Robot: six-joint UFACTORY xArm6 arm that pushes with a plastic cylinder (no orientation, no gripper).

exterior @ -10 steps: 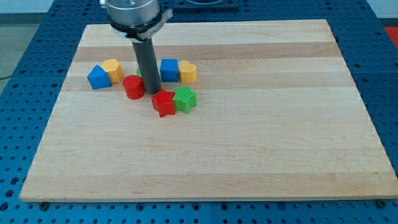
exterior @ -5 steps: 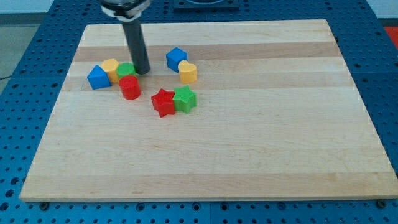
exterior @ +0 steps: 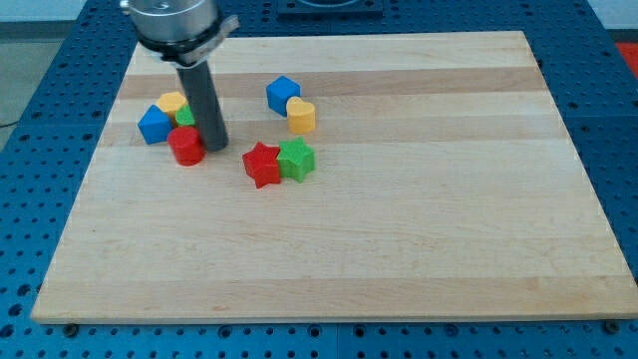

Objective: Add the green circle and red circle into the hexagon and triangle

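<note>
The red circle [exterior: 185,145] stands near the view's upper left, just below the yellow hexagon [exterior: 171,102] and to the right of the blue triangle [exterior: 154,125]. The green circle [exterior: 185,116] is squeezed between the hexagon and the red circle, mostly hidden by the rod. My tip [exterior: 215,146] rests on the board at the red circle's right side, touching or almost touching it.
A red star [exterior: 262,165] and a green star [exterior: 296,159] sit side by side right of my tip. A blue cube [exterior: 283,95] and a yellow heart-like block [exterior: 302,116] lie further up and right.
My tip moved left, to the right side of the red circle. The green circle was pushed left against the hexagon, the red circle moved left, and the blue cube shifted up.
</note>
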